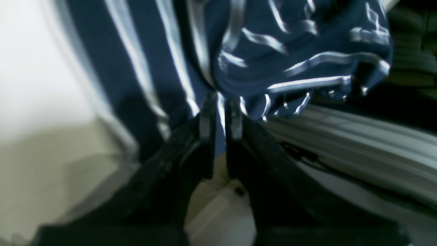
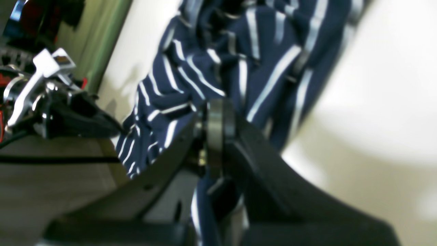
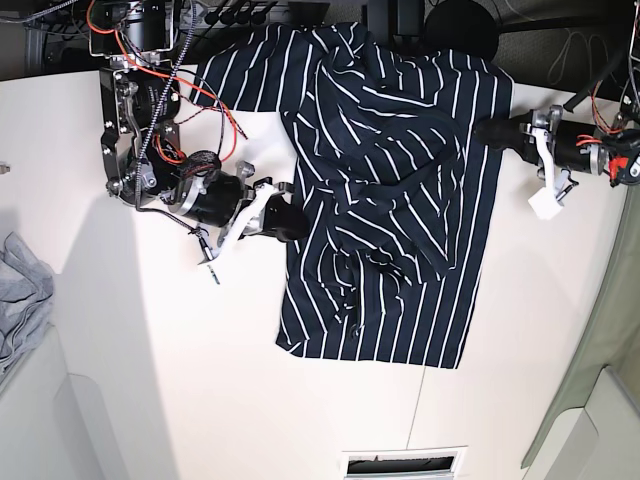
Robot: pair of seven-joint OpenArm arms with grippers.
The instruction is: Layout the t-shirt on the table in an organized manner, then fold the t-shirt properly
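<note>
Closest to the lens in the left wrist view are the two dark fingers of the left end effector (image 1: 221,118), drawn nearly together with a thin strip of the striped t-shirt (image 1: 191,51) showing through the gap between their tips; more of the cloth bunches up just beyond them. In the right wrist view the right end effector (image 2: 218,130) is fully closed, its fingers pressed together on navy cloth that also runs down between them. Only the base view gives the poses: the right arm reaches in from that view's left, its wrist low over the desk (image 3: 150,380) and its end effector (image 3: 285,222) meeting the shirt's side edge about midway along, while the left arm comes in level from that view's right, its end effector (image 3: 497,132) at the opposite edge, nearer the top. Between them the t-shirt (image 3: 390,210) lies on the cream desk – mostly spread, yet rumpled, with a fold heaped across its middle and a sleeve reaching towards the top left. A light grey garment (image 3: 22,300) sits at the desk's left edge, well apart, and red and black cables (image 3: 195,95) hang around the right arm.
</note>
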